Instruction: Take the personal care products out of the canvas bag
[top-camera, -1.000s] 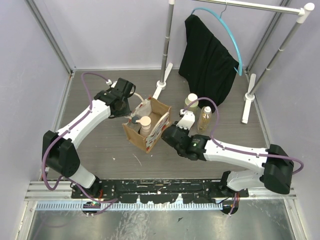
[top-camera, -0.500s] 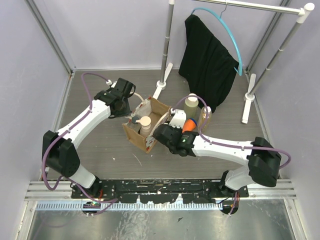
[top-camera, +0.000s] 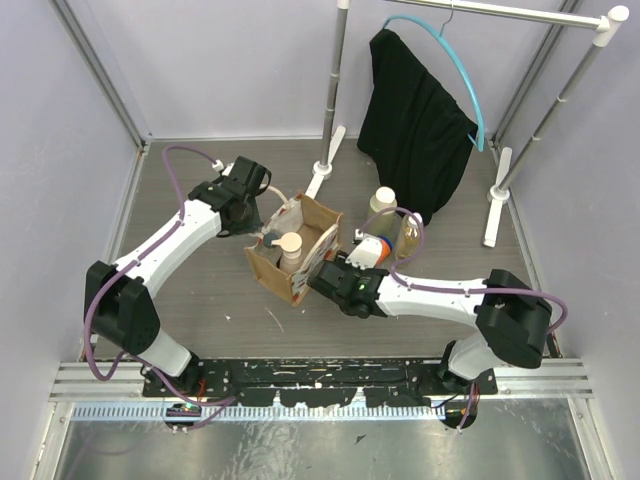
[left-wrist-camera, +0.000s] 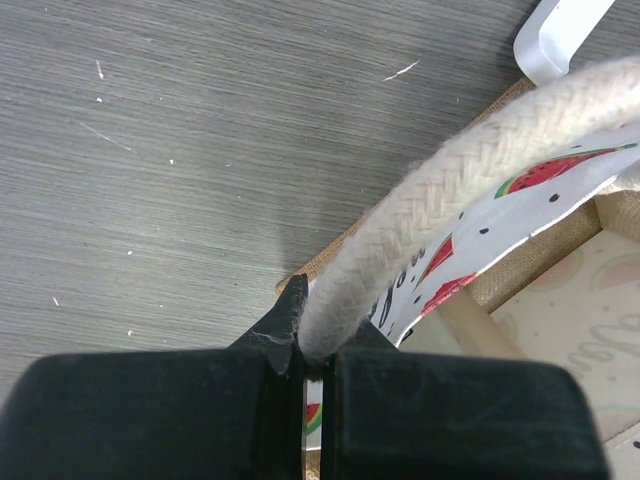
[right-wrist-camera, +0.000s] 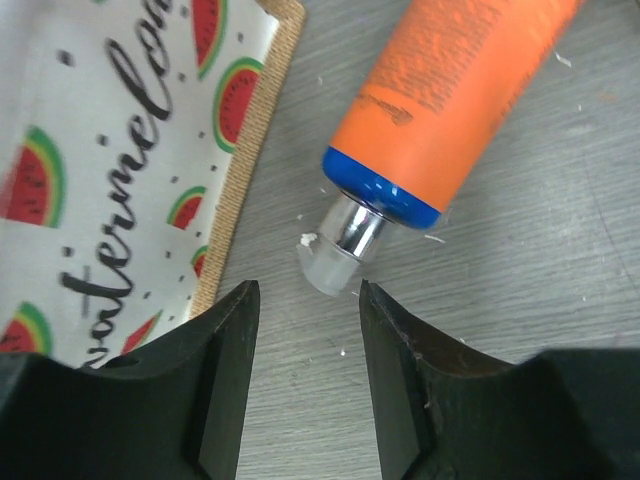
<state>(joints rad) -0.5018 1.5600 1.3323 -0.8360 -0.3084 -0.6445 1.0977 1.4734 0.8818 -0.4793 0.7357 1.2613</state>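
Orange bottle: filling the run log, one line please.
left gripper shut on rope handle; right gripper open; orange bottle on table beside canvas bag

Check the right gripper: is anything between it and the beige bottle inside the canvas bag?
Yes. The canvas bag's printed side wall stands between the right gripper and the beige bottle; the open top looks unobstructed. The orange bottle lies on the table just ahead of that gripper, outside the bag.

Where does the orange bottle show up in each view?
Top external: orange bottle lying just right of the canvas bag.
Left wrist: not in it.
Right wrist: upper right, nozzle toward the right claw.
Shared landmark: the bag's watermelon print.
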